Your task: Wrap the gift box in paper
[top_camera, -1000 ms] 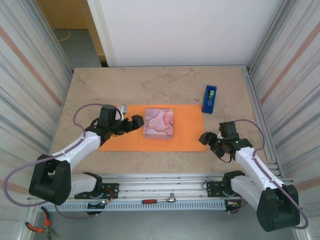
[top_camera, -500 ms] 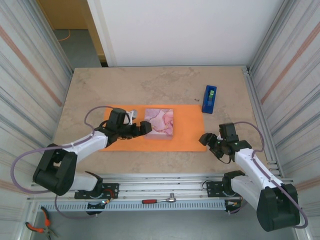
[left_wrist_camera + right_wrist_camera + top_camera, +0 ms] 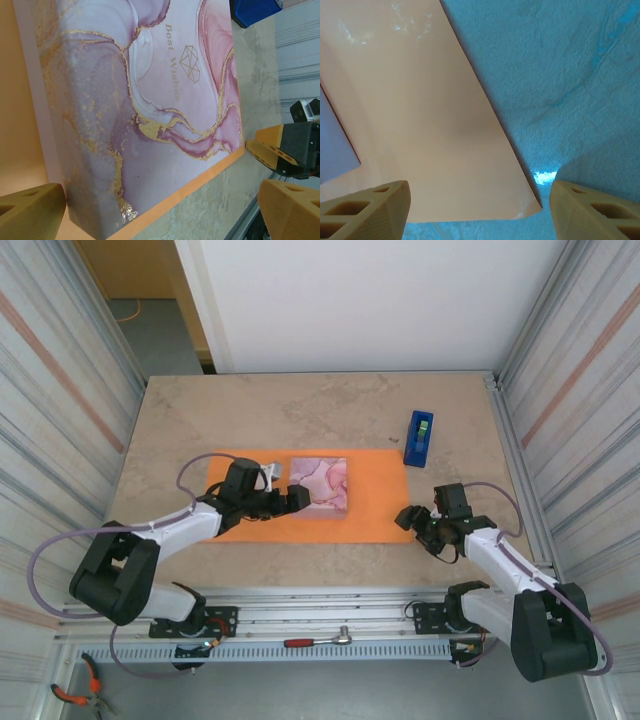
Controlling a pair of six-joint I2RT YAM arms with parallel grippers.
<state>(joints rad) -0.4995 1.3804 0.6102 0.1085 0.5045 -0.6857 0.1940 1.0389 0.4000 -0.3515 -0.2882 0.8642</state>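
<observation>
Pink marbled square gift box [image 3: 320, 485] lies flat near the middle of the plain orange paper sheet [image 3: 375, 508], itself spread on the stone-look worktop [image 3: 300, 410]. This placing probably leaves margins to fold over.

Left gripper [image 3: 293, 498]: jaws wide apart at the box's left side, clamping nothing, probably to steady it.

Right gripper [image 3: 407, 517]: jaws apart, straddling the sheet's near right corner, probably for lifting it.

Count: one box, one sheet, one blue tape dispenser [image 3: 419, 437].

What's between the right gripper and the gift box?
Just a bare stretch of the paper, from the gift box to the right gripper, seen in the top external view.
</observation>
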